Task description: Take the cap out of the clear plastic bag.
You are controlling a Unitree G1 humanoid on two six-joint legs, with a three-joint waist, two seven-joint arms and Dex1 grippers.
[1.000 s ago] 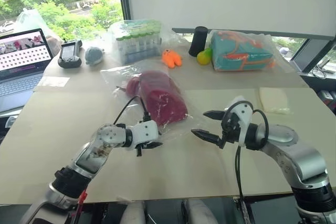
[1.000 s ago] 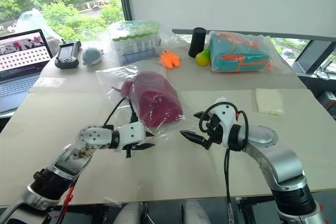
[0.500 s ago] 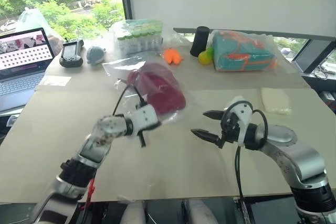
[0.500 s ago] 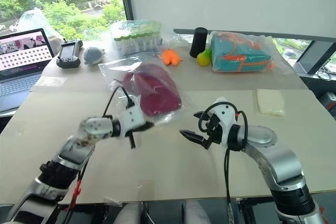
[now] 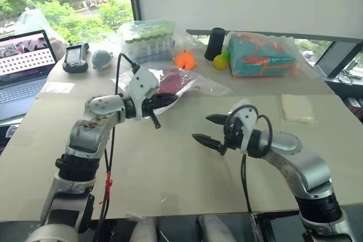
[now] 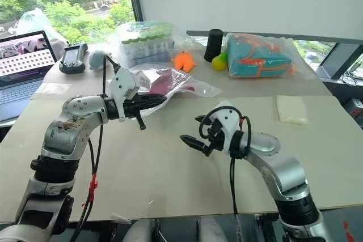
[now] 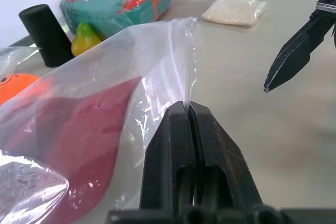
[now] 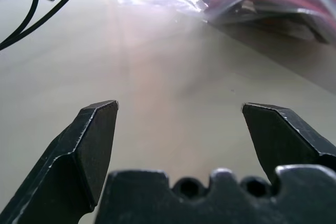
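The left pincer (image 7: 187, 109) is clamped tight on a fold of the clear plastic bag (image 7: 157, 51), its two black fingers pressed together with the thin film pinched between their tips. It holds that edge lifted above the worktop (image 5: 170, 162), so the bag hangs stretched from the grip back toward the far side. The cap (image 5: 170, 79), dark red, sits inside the bag, behind the left pincer and just in front of the small orange toy (image 5: 184, 59); through the film in the left wrist view it shows as a maroon mass filling the lower part of the bag. The right pincer (image 5: 209, 130) hovers over the bare worktop to the right of the bag, its jaws spread wide with nothing between them, apart from the plastic and pointing toward it. Along the far edge stand a bagged rack of tubes (image 5: 148, 37), a black cylinder (image 5: 215, 43), a yellow-green pear-shaped toy (image 5: 221, 60) and a bag with teal and orange contents (image 5: 261, 55). A laptop (image 5: 22, 63) lies open at the far left.
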